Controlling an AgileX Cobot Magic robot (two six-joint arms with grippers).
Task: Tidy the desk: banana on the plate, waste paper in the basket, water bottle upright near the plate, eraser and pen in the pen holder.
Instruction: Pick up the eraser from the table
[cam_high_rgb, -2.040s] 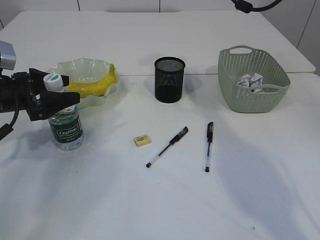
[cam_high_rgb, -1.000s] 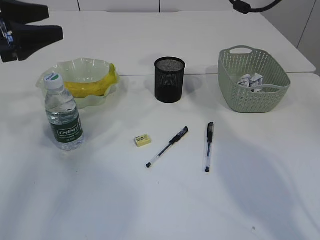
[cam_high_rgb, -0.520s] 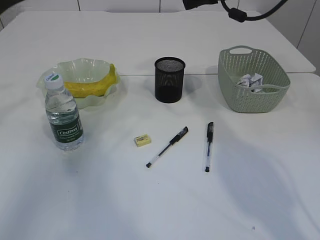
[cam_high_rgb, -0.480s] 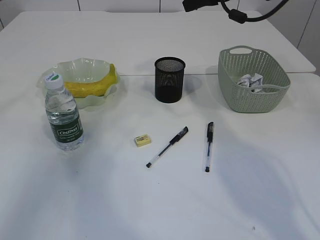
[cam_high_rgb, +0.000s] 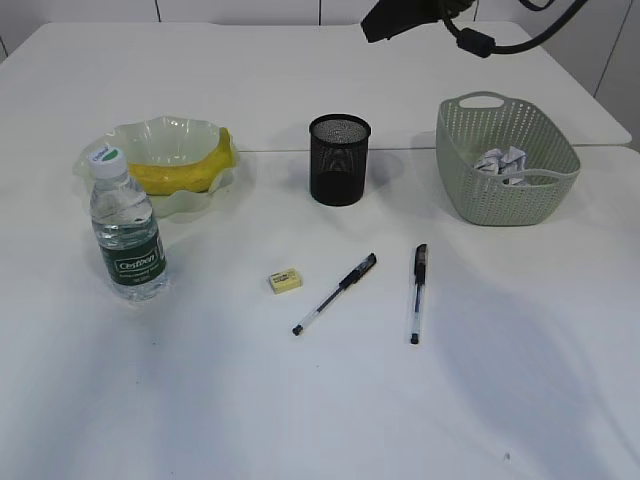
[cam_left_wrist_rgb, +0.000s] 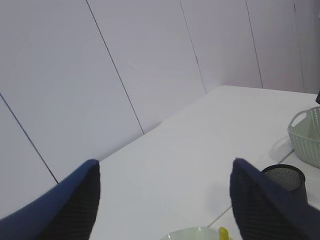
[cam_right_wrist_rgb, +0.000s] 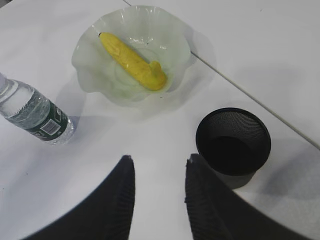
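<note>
The water bottle (cam_high_rgb: 128, 230) stands upright on the table, just in front of the plate (cam_high_rgb: 120, 140). On the plate lies the banana (cam_high_rgb: 185, 172), also seen from above as the banana (cam_right_wrist_rgb: 132, 62) on the plate (cam_right_wrist_rgb: 90, 50). A yellow eraser (cam_high_rgb: 285, 281) and two pens (cam_high_rgb: 335, 294) (cam_high_rgb: 417, 293) lie on the table in front of the black mesh pen holder (cam_high_rgb: 339, 160). Crumpled waste paper (cam_high_rgb: 500, 160) sits in the green basket (cam_high_rgb: 470, 180). My left gripper (cam_left_wrist_rgb: 165, 162) is open, raised and holds nothing. My right gripper (cam_right_wrist_rgb: 159, 162) is open and holds nothing, high above the table beside the pen holder (cam_right_wrist_rgb: 232, 140).
The right arm (cam_high_rgb: 420, 12) reaches in at the top of the exterior view, above the far half of the table. A seam runs across the table behind the plate and holder. The bottle (cam_right_wrist_rgb: 32, 112) shows at the left in the right wrist view.
The left gripper let go of the bottle, rose and left the exterior view at the upper left. The right arm came into that view at the top and moved left and down.
</note>
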